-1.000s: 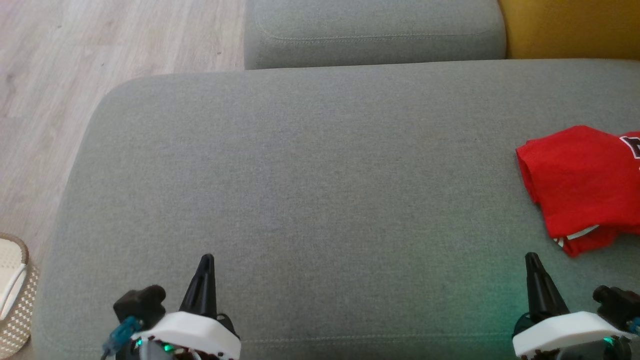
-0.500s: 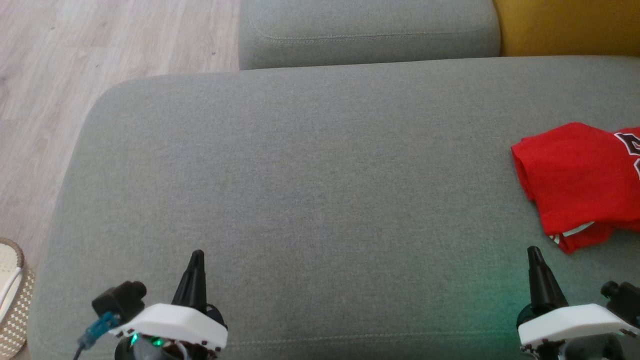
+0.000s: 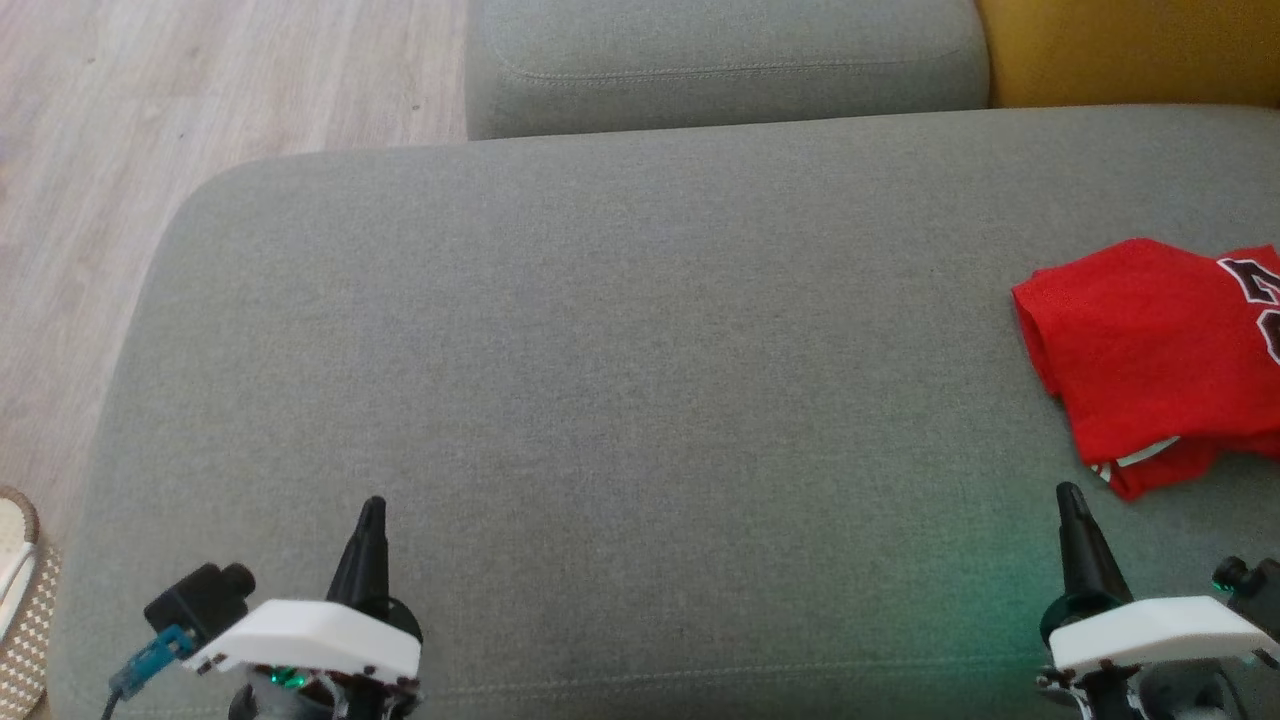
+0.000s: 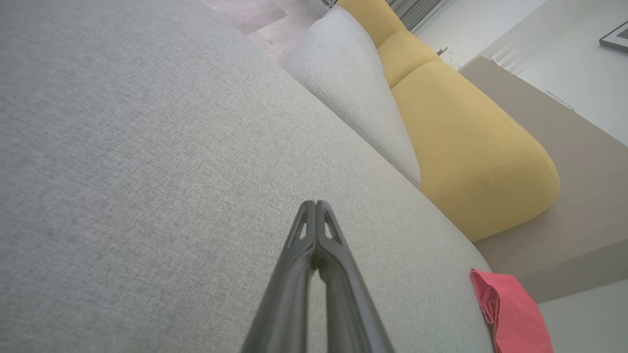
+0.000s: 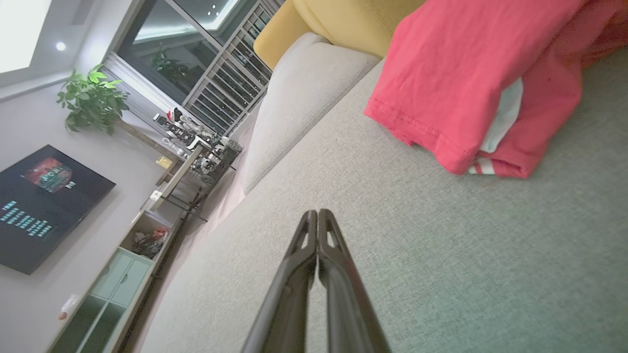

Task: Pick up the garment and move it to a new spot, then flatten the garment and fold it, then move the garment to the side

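Black-fingered left hand and right hand sit at the frame's bottom corners, both pressed together and empty, with the red garment loosely folded at mid-right edge of the grey sofa seat, so pick, flatten, fold and side-move look done, fold a bit untidy.

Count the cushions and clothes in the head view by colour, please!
Red: 1, the red cloth garment
Grey: 2, the big grey fabric seat cushion and the small grey fabric cushion behind it
Yellow: 1, the yellow fabric cushion
Total: 4
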{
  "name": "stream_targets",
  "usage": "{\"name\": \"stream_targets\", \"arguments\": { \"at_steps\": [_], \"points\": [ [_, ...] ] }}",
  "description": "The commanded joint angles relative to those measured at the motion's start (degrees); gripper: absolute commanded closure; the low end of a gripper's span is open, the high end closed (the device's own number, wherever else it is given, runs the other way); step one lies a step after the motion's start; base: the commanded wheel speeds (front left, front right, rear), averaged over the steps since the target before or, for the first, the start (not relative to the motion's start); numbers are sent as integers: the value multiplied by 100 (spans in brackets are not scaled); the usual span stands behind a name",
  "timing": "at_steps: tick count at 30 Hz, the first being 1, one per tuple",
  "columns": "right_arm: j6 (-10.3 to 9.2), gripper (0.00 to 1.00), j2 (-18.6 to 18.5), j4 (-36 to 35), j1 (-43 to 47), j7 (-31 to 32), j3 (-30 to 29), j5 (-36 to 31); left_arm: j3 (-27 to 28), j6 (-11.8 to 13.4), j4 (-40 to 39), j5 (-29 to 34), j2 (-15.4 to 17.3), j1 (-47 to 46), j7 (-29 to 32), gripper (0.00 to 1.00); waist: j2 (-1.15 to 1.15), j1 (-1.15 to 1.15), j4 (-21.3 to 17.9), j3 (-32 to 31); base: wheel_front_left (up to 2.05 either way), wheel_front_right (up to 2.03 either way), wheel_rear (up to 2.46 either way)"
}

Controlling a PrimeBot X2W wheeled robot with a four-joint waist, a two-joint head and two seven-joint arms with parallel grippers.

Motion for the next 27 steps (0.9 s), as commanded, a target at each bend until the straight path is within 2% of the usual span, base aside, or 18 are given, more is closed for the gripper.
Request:
{"name": "stream_targets", "arguments": {
  "at_steps": [1, 27],
  "points": [
    [-1, 100, -56, -165, -308, 27, 34, 138, 150, -34, -157, -131, 92, -335, 23, 100, 0, 0, -4, 1, 0, 0, 0],
    [-1, 100, -74, -133, -535, 458, 48, 1854, 651, -357, -35, -1893, 103, -538, 444, 100, 0, 0, -147, 19, 0, 0, 0]
  ]
}}
